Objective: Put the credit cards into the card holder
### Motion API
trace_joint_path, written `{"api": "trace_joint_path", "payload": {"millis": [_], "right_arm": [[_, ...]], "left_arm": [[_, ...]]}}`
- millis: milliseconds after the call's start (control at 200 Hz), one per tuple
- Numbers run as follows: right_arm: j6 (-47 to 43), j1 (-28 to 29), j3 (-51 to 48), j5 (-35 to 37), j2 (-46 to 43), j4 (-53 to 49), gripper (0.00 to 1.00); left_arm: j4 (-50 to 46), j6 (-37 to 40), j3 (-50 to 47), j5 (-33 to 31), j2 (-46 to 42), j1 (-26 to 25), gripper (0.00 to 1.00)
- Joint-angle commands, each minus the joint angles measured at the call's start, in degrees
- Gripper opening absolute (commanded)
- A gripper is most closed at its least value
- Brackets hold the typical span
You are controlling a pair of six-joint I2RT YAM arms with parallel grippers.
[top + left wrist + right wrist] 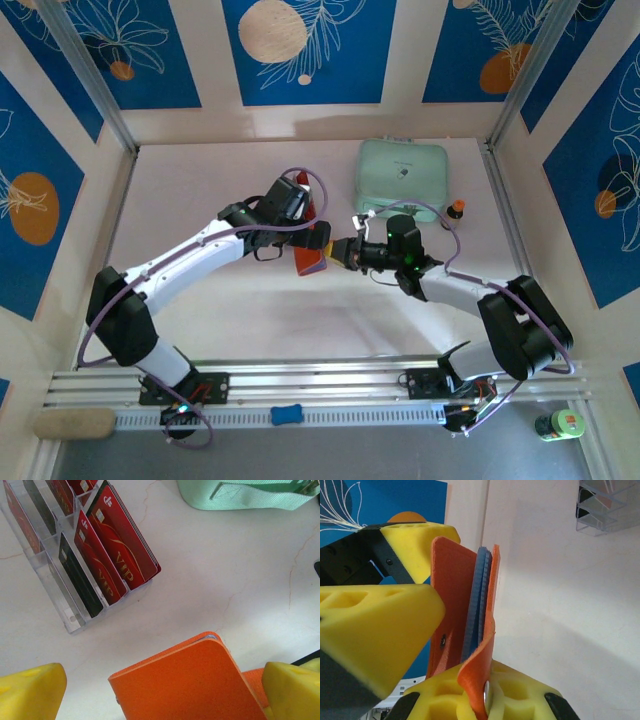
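Note:
The orange card holder [310,262] is held up in the air above mid-table, folded, with its blue-grey inside [480,600] showing between the covers. My right gripper [487,692] is shut on the holder's snap strap [477,672], and it comes in from the right [346,251]. The left gripper [160,695] is open, and its yellow fingers [30,692] straddle the card holder [195,685] without pinching it. Red credit cards [117,550] and black credit cards [77,577] stand in a clear plastic rack [65,615] just beyond, partly hidden under my left arm in the top view [303,190].
A mint-green case [402,172] lies behind the right gripper, with a small orange-capped item [456,208] to its right. Metal frame posts edge the table on both sides. A green bottle [560,425] and a beige pad [75,423] sit by the front rail.

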Motion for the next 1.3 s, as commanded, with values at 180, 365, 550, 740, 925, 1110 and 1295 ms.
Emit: {"api": "trace_joint_path", "payload": {"millis": [180,365,550,740,925,1110,1295], "right_arm": [[-0.76,-0.91,-1.34,0.28,-2.12,0.28,0.0],[-0.58,-1.09,-1.33,0.23,-2.13,0.26,0.0],[-0.58,-1.27,-1.36,0.23,-2.16,0.19,0.0],[-0.5,-1.27,-1.49,0.14,-1.91,0.28,0.0],[-0.44,-1.27,-1.42,0.21,-1.57,0.37,0.0],[-0.5,-1.26,-1.46,0.26,-1.65,0.37,0.0],[-0.58,-1.27,-1.65,0.29,-1.56,0.46,0.0]], "left_arm": [[-2.31,2.26,-1.55,-2.78,-0.58,-0.53,1.0],[-2.6,2.55,-1.8,-3.67,-1.75,-0.48,1.0],[-2.86,2.62,-1.99,-3.75,-2.37,-0.49,1.0],[-1.74,2.2,-2.08,-3.33,-3.25,-0.48,1.0],[-0.84,1.99,1.03,-1.24,-1.82,-0.53,1.0],[-0.01,1.39,2.87,0.39,0.84,-0.62,1.0],[0.92,0.81,3.06,0.82,2.08,-1.01,1.0]]}}
